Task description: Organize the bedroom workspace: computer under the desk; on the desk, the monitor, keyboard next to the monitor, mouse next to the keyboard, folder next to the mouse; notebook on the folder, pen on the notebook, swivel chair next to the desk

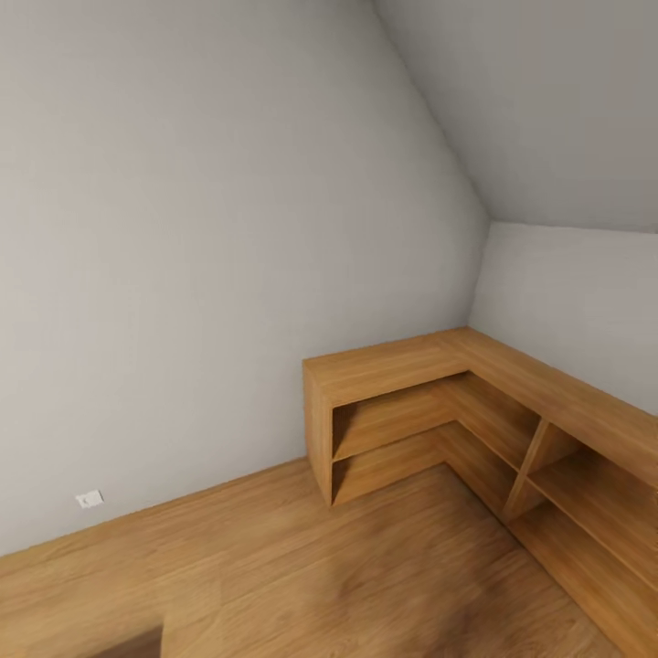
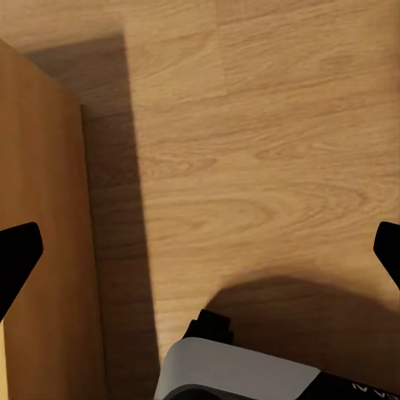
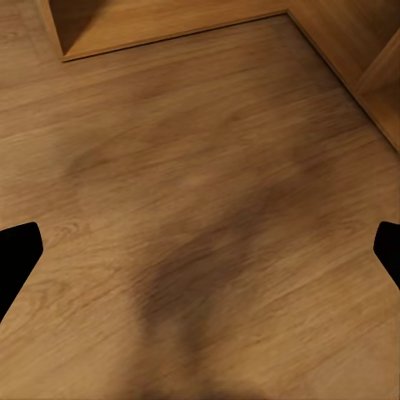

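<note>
Grey walls (image 1: 183,228) met a wooden floor (image 1: 274,567); an L-shaped wooden shelf unit (image 1: 439,402) filled the corner. Left hand (image 2: 200,250) and right hand (image 3: 200,250) hung spread, holding nothing.

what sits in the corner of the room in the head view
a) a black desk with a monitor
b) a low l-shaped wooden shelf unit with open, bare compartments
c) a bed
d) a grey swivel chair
b: the head view shows a low L-shaped wooden shelf unit wrapped along the two grey walls, its open compartments bare, standing on the wooden floor.
</note>
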Robot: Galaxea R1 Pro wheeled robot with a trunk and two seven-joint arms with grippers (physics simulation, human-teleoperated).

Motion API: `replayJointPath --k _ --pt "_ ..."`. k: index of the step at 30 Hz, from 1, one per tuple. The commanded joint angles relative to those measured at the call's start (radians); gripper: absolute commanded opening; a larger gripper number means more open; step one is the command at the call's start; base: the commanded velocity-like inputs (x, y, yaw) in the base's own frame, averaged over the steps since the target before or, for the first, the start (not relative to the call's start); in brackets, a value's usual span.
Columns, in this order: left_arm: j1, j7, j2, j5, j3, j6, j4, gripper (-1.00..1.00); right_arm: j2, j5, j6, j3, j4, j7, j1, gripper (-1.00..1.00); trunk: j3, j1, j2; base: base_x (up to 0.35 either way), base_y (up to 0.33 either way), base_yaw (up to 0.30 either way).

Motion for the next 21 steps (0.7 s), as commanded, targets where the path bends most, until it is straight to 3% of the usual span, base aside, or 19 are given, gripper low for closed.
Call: replayJointPath --k 1,21 --pt "-0.001 0.006 0.0 0.007 -0.009 -0.003 -0.001 1.0 0.0 -0.005 -0.002 0.009 0.0 -0.006 -0.001 1.0 -0.001 0.0 -0.001 0.0 0.0 -0.01" --pt "-0.001 0.006 0.0 0.007 -0.009 -0.003 -0.001 1.0 0.004 -0.014 0.0 0.005 -0.001 -0.008 -0.001 1.0 -0.007 0.0 -0.001 0.0 0.0 -0.002"
